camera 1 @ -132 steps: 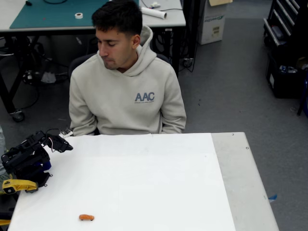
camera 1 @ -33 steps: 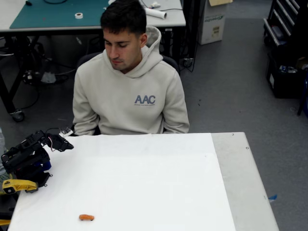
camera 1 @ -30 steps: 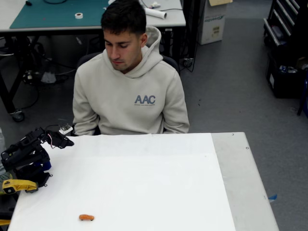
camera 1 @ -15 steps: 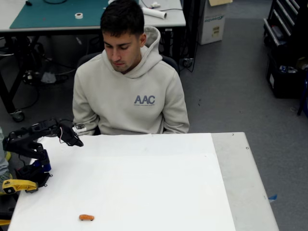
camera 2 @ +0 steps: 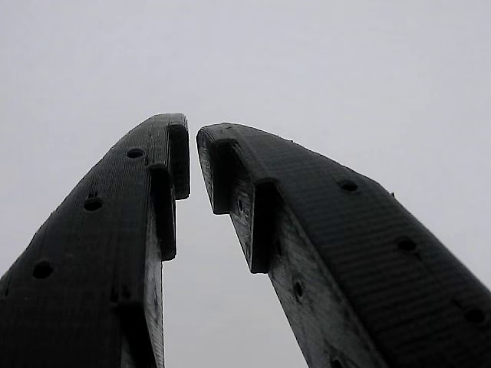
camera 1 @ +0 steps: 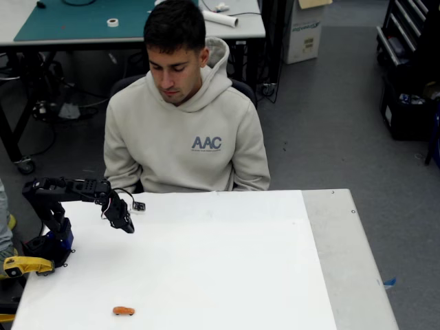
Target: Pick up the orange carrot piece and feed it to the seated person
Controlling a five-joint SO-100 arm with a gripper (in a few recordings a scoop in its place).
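Note:
The orange carrot piece (camera 1: 124, 311) lies on the white table (camera 1: 227, 275) near its front left corner. The seated person (camera 1: 185, 130), in a beige hooded sweatshirt, sits behind the table's far edge and looks down. In the fixed view my black gripper (camera 1: 126, 223) hangs above the table's far left part, pointing down, well behind the carrot piece. In the wrist view the two black fingers (camera 2: 153, 199) almost meet at their tips over the bare white surface, and my gripper (camera 2: 192, 138) is shut with nothing in it.
A yellow plastic clamp (camera 1: 24, 265) sits beside the arm's base (camera 1: 51, 244) at the table's left edge. A grey strip (camera 1: 350, 254) runs along the table's right side. Behind the person stands a desk with a green mat (camera 1: 82, 19).
The arm has unfolded from its rest pose at the left edge. The gripper swung right and down over the table. The carrot piece has not moved.

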